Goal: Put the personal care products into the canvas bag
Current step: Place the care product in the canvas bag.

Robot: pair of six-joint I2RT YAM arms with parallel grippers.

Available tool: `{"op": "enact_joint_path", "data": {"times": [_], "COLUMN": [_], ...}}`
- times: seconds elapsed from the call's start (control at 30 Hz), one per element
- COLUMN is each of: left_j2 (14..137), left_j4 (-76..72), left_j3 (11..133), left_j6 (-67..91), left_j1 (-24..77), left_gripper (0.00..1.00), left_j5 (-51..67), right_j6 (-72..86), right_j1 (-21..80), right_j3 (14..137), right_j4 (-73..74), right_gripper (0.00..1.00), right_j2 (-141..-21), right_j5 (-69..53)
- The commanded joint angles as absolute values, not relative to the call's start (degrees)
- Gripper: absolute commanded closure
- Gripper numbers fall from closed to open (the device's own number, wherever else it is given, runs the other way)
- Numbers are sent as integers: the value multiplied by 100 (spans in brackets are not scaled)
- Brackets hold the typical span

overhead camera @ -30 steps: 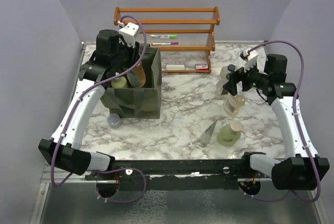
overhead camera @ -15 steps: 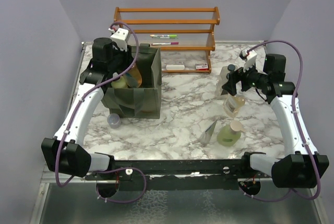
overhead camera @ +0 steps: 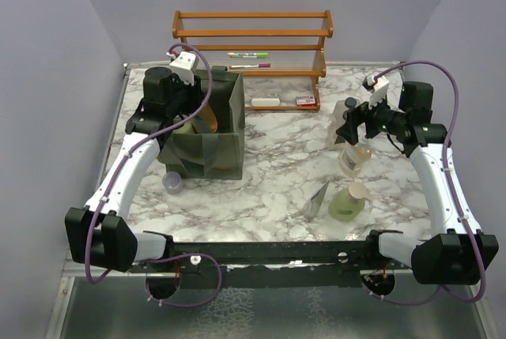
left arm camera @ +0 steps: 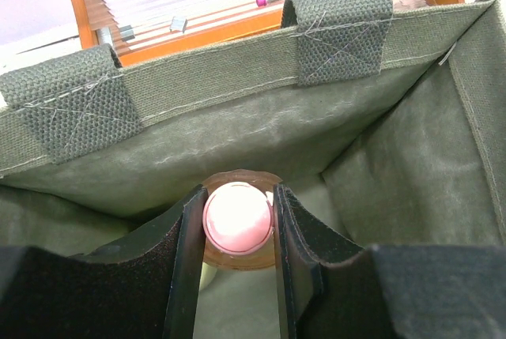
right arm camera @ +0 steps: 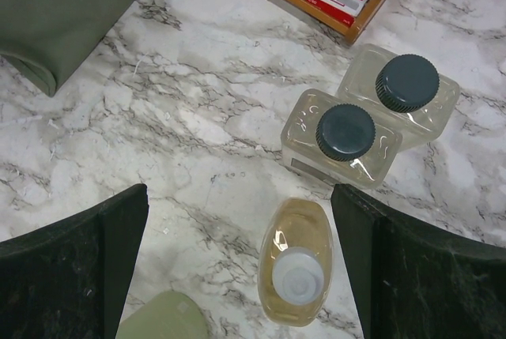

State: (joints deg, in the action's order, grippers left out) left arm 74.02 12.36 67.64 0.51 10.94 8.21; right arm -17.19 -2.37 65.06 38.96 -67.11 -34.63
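Your left claw (left arm camera: 237, 199) is part-closed on the pink-capped bottle (left arm camera: 238, 220), with the canvas bag (left arm camera: 237, 126) around it. It has shifted slightly left. Your right claw (right arm camera: 237, 205) gapes empty, unmoved.

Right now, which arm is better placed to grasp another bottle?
Right. The right end effector, open, hangs above the amber bottle; the left end effector grips a pink-capped bottle inside the bag.

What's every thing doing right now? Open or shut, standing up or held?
bag, standing, top open.
left gripper, shut on the pink-capped bottle, inside the bag.
pink-capped bottle, cap on, gripped at the cap.
right gripper, open, holding nothing, above the yellowish bottle.
two clear bottles, upright, black caps on.
yellowish bottle, upright, cap on.
green bottle, upright, cap on.
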Motion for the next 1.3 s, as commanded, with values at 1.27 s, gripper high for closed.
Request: {"op": "enact_joint_path", "data": {"times": [1.27], "left_j2": [7626], "left_j4": [-465], "left_j3": [5858], "left_j6": [-648], "left_j1": [1031], "left_gripper": [94], "left_j5": [1022], "right_j6": [-1696], "right_j1": [-272], "right_j3": [6442], "right_j4": [3830], "right_gripper": [1], "right_j2": [-6662], "right_j5": [-3607]}}
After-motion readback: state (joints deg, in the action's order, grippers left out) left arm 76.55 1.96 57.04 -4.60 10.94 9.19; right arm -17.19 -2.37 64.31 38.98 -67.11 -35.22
